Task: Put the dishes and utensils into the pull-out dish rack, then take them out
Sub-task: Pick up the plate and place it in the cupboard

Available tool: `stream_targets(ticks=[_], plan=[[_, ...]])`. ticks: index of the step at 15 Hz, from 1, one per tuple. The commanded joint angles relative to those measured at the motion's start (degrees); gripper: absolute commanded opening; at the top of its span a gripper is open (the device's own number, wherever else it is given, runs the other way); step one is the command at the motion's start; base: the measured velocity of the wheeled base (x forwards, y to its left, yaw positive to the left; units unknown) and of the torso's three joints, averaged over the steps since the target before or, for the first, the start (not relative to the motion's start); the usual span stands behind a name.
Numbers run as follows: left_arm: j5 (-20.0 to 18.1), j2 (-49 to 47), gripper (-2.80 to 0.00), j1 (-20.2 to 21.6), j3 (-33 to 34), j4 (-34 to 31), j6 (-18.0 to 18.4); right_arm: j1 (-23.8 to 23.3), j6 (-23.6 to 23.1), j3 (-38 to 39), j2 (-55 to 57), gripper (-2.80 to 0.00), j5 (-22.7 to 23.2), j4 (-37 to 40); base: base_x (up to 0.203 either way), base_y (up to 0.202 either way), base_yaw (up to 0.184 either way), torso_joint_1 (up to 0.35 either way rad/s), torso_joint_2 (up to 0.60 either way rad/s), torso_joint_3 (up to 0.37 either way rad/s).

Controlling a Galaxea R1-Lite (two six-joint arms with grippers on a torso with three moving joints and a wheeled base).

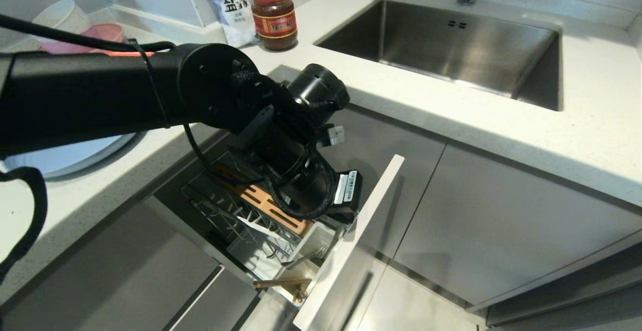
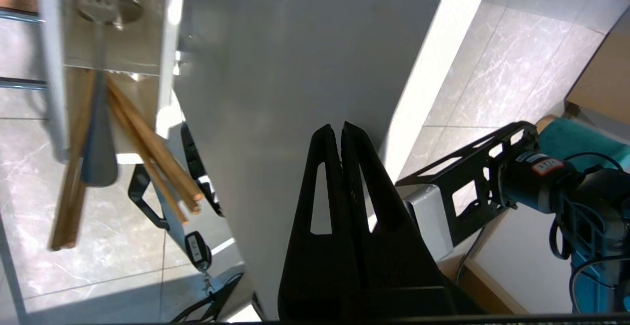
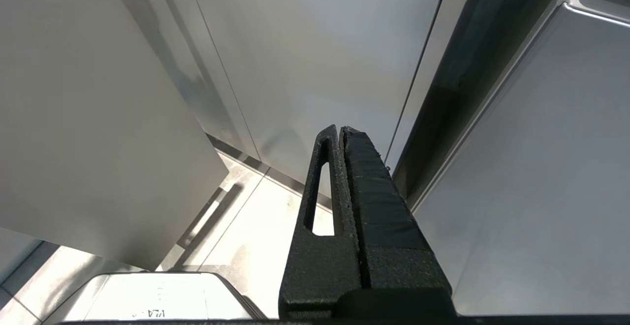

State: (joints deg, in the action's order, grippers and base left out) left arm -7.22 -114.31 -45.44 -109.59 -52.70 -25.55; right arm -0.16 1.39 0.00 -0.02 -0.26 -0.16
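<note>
Chopsticks (image 2: pixel 147 147) judged light, stiff, slippery; best pinched at upper ends in caddy (image 1: pixel 306 251); left gripper (image 2: pixel 341 129) shut, empty; right gripper (image 3: pixel 338 130) shut, empty

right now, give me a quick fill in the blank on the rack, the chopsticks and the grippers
1. The rack stands pulled ____ of the cabinet.
2. The chopsticks lie in the white ____.
3. The left gripper is ____ and holds nothing.
4. The jar on the counter has a ____ lid.

Missing words: out; caddy; shut; red
</note>
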Motion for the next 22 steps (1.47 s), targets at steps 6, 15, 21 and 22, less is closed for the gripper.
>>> stream_targets(ticks=[6, 15, 21, 22], plan=[[-0.62, -1.76, -2.80, -2.36, -0.09, -0.03, -2.69, -0.02, 0.02, 0.09, -0.24, -2.80, -0.01, -0.02, 0.000, 0.000, 0.000, 0.000, 0.00, 0.000], [-2.63, -1.80, -2.80, -3.34, -0.09, -0.03, -4.07, 0.07, 0.02, 0.09, -0.24, -2.80, -0.01, -0.02, 0.000, 0.000, 0.000, 0.000, 0.00, 0.000], [-2.54, -1.97, -2.80, -3.35, -0.09, -0.04, -4.07, -0.02, 0.02, 0.09, -0.24, -2.80, -0.01, -0.02, 0.000, 0.000, 0.000, 0.000, 0.00, 0.000], [-2.45, -1.88, -2.80, -3.28, -0.09, -0.08, -4.07, 0.04, 0.02, 0.09, -0.24, -2.80, -0.01, -0.02, 0.000, 0.000, 0.000, 0.000, 0.00, 0.000]])
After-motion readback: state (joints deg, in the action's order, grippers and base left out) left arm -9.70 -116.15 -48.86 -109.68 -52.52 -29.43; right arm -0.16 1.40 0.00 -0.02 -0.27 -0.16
